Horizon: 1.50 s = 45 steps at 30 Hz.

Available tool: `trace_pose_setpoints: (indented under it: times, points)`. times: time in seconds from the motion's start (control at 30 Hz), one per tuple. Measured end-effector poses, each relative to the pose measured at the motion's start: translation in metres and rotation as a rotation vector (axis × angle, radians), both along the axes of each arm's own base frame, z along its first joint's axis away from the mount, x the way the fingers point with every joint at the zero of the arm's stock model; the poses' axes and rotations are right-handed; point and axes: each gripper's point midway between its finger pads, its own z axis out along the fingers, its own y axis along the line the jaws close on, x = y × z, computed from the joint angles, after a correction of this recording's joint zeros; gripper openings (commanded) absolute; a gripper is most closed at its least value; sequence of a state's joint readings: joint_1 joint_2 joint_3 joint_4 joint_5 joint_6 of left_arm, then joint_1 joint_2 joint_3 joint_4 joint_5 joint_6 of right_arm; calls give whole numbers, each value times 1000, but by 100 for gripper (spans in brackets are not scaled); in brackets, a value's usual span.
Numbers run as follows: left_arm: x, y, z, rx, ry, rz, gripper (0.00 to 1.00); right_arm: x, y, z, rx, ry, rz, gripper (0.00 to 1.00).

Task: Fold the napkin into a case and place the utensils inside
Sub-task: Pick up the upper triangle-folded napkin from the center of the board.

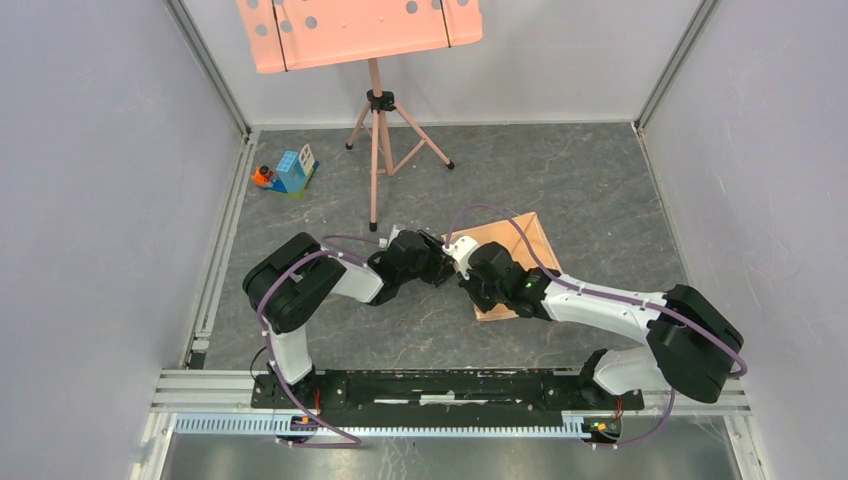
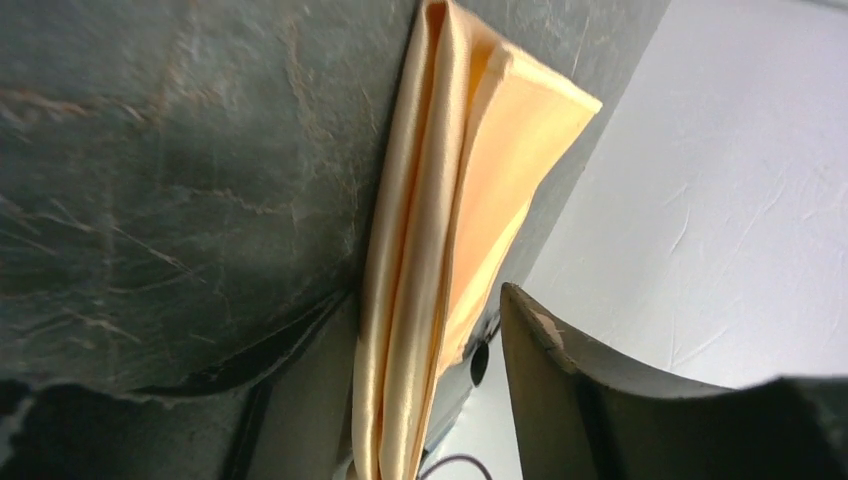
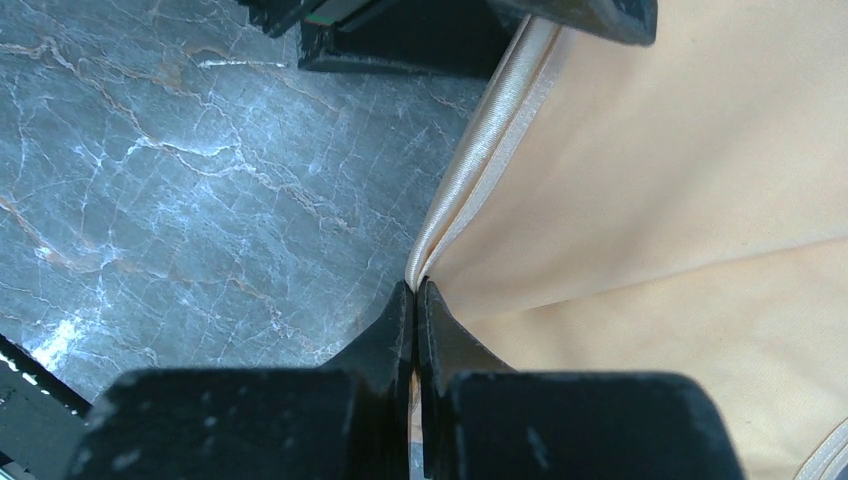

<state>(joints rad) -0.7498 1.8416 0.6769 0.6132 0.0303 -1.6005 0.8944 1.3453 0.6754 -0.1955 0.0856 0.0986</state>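
The peach-orange satin napkin [image 1: 507, 238] lies folded into a flat rectangle on the dark marble-patterned table, right of centre. Both grippers meet at its left edge. My right gripper [image 3: 415, 285] [image 1: 463, 274] is shut on the napkin's [image 3: 640, 180] rolled hem, with a sliver of cloth between its black fingers. My left gripper [image 2: 425, 300] [image 1: 444, 262] is open. The napkin's [image 2: 450, 200] layered folded edge runs between its fingers, close to the left finger and apart from the right fingertip [image 2: 530, 330]. No case and no utensils are in view.
A salmon-pink perforated music-stand tray [image 1: 360, 30] on a tripod [image 1: 377, 150] stands at the back centre. A small toy-block house [image 1: 291, 172] sits at the back left. Grey walls close in both sides. The arm-base rail [image 1: 450, 388] lines the near edge.
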Motion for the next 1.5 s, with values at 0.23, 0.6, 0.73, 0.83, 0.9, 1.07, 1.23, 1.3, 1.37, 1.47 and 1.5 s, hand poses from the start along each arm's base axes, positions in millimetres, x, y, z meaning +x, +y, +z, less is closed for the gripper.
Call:
trace_pose_setpoints:
  times: [0.23, 0.6, 0.73, 0.83, 0.9, 1.07, 1.23, 1.3, 1.37, 1.47, 1.5]
  points:
    - [14, 14, -11, 105, -20, 67, 38, -3, -2, -6, -9, 0, 19, 0]
    - [27, 17, -15, 145, -57, 80, 18, -6, -5, -12, -9, 4, 26, 0]
    - [26, 18, -18, 168, -68, 66, 8, -6, -4, -12, -6, 0, 26, 3]
    - [26, 18, -18, 178, -81, 54, 2, -5, -5, -11, -10, -4, 23, 10]
    - [26, 18, -18, 178, -81, 52, 2, -5, -5, -11, -17, -11, 18, 27]
    - [25, 17, -18, 174, -77, 46, 2, -8, -8, -12, -64, -47, -4, 49]
    - [23, 16, -18, 166, -68, 33, 2, -11, -8, -13, -85, -64, -24, 54]
    - [23, 16, -18, 165, -67, 32, 2, -11, -6, -14, -92, -66, -31, 55]
    - [22, 16, -18, 165, -66, 30, 2, -11, -2, -15, -99, -67, -37, 55]
    - [22, 16, -18, 166, -64, 29, 2, -11, 4, -17, -113, -74, -38, 55]
    - [22, 16, -18, 165, -64, 29, 2, -11, 5, -17, -117, -76, -38, 56]
